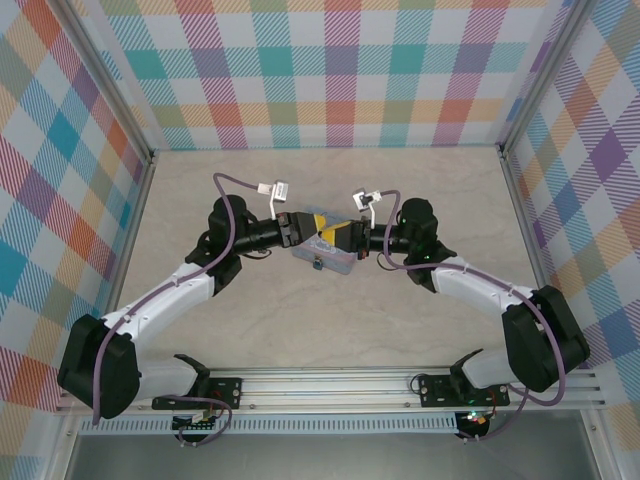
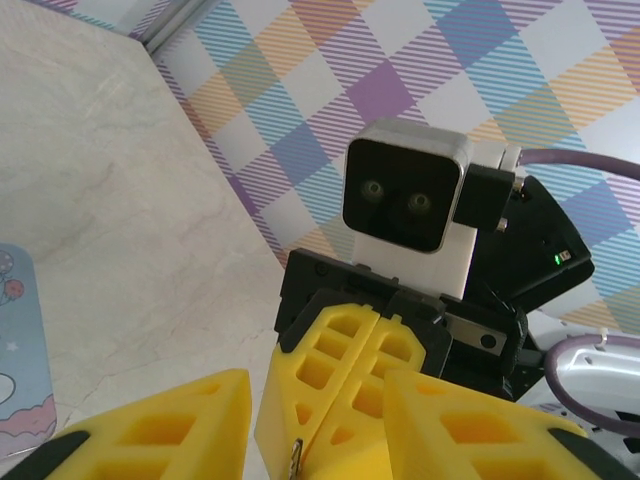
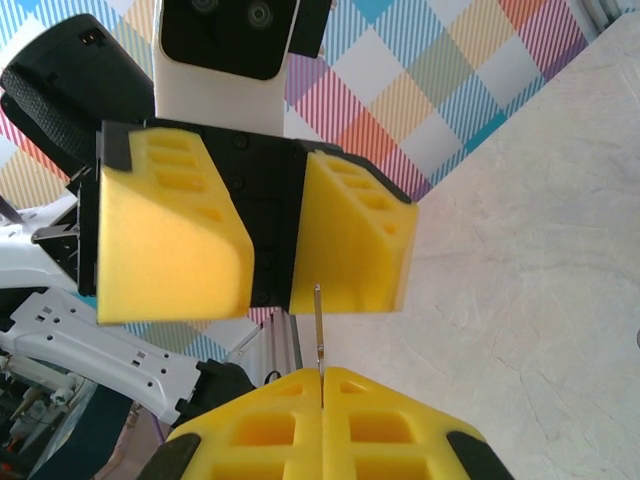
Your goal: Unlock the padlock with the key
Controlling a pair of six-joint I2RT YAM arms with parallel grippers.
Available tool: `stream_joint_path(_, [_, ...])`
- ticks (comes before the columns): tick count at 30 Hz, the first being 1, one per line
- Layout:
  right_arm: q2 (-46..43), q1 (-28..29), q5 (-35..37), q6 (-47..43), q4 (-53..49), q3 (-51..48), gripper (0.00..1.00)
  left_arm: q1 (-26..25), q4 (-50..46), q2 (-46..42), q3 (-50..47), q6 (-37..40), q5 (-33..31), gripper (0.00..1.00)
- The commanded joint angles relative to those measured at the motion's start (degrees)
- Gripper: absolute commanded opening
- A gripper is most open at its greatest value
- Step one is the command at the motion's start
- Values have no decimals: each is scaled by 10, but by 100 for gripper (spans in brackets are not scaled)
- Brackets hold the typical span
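Note:
My right gripper (image 3: pixel 322 376) is shut on the key (image 3: pixel 318 325), a thin grey blade sticking straight out of its yellow fingertips. The key's tip (image 2: pixel 292 462) also shows in the left wrist view, at the bottom. My left gripper (image 2: pixel 316 392) faces it, open, with nothing held; its fingers (image 3: pixel 172 240) stand either side of the key's line. In the top view both grippers, left (image 1: pixel 316 221) and right (image 1: pixel 338 238), meet nose to nose above the tin (image 1: pixel 330 257). A tiny dark-blue thing (image 1: pixel 316 264) at the tin's near edge may be the padlock; it is too small to tell.
The pale blue printed tin (image 2: pixel 18 385) lies on the marble-look table (image 1: pixel 330 320) under the grippers. Checked cloth walls (image 1: pixel 330 70) on metal frames close in the back and both sides. The arms' base rail (image 1: pixel 330 385) runs along the near edge.

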Motion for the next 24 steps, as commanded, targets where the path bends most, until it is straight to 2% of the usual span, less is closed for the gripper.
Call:
stream_joint_path(1, [6, 3, -11, 7, 30, 21, 4, -7, 29, 3, 15, 14, 13, 35])
stream_joint_path(10, [7, 3, -7, 19, 40, 17, 7, -9, 19, 2, 19, 17, 1, 1])
stream_joint_path(18, [29, 0, -10, 106, 175, -11, 32, -19, 17, -13, 21, 11, -31, 0])
stream_joint_path(24, [66, 3, -20, 149, 226, -7, 33, -23, 17, -16, 19, 11, -42, 0])
